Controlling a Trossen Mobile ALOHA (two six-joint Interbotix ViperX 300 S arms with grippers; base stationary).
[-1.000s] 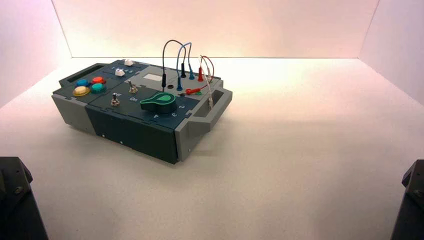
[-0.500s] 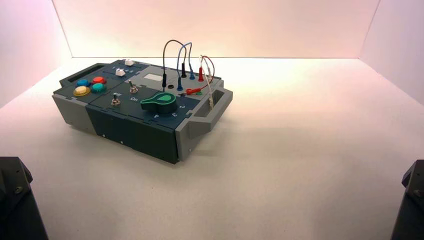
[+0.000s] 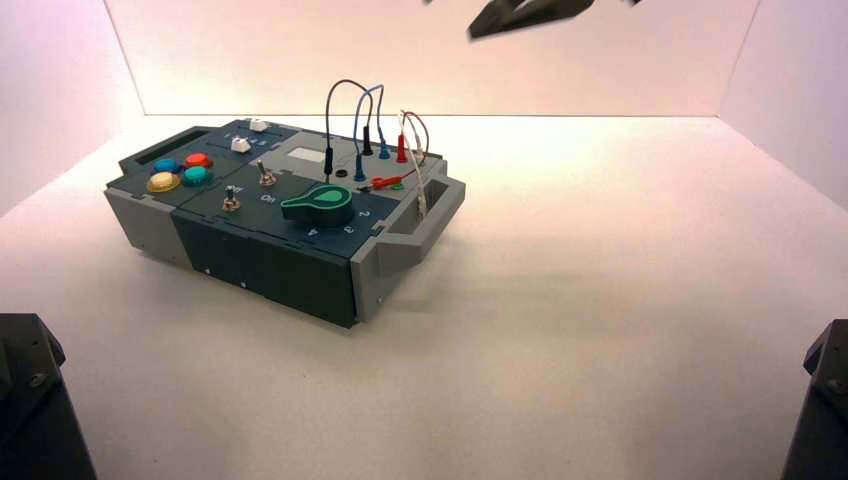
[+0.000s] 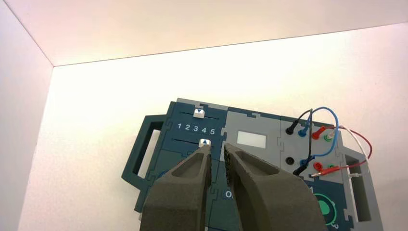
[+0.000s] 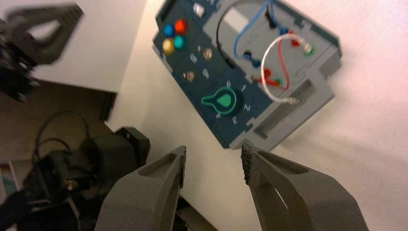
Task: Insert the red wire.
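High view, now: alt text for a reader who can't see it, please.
A grey and dark-green box with buttons, switches and a green-marked knob stands on a pale table; the red wire has one plug upright in the box, the other lying loose on top. A blurred dark gripper shows at the top edge.

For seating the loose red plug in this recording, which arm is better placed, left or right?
Probably the right: its tool is open near the grey box handle, the side where the red sleeved plug lies. The left tool points toward the white sliders, farther off.
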